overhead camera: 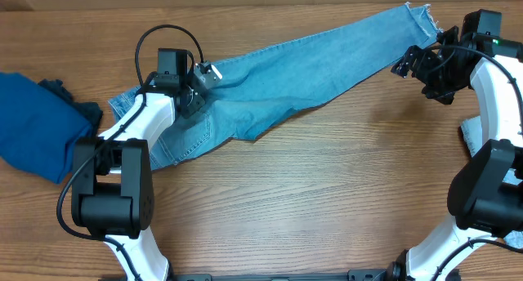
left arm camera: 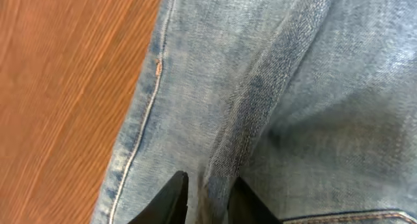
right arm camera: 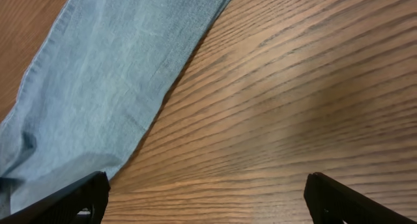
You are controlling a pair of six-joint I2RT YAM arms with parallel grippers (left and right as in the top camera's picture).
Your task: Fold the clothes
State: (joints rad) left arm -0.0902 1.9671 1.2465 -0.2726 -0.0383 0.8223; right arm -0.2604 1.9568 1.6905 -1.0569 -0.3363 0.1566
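Note:
Light-blue denim jeans (overhead camera: 310, 60) lie spread across the table, one leg stretching to the far right with its frayed hem (overhead camera: 421, 15). My left gripper (overhead camera: 198, 83) is down on the waist end of them. In the left wrist view its fingertips (left arm camera: 208, 191) pinch a raised seam fold of the jeans (left arm camera: 293, 87). My right gripper (overhead camera: 413, 64) hovers by the leg's hem end with its jaws wide apart. In the right wrist view the gripper (right arm camera: 208, 198) holds nothing, and the jeans leg (right arm camera: 104, 87) lies to its left over bare wood.
A dark royal-blue garment (overhead camera: 37, 122) lies bunched at the left edge of the table. A scrap of paler denim (overhead camera: 472, 134) shows at the right edge behind the right arm. The wooden table (overhead camera: 327, 191) spans the front.

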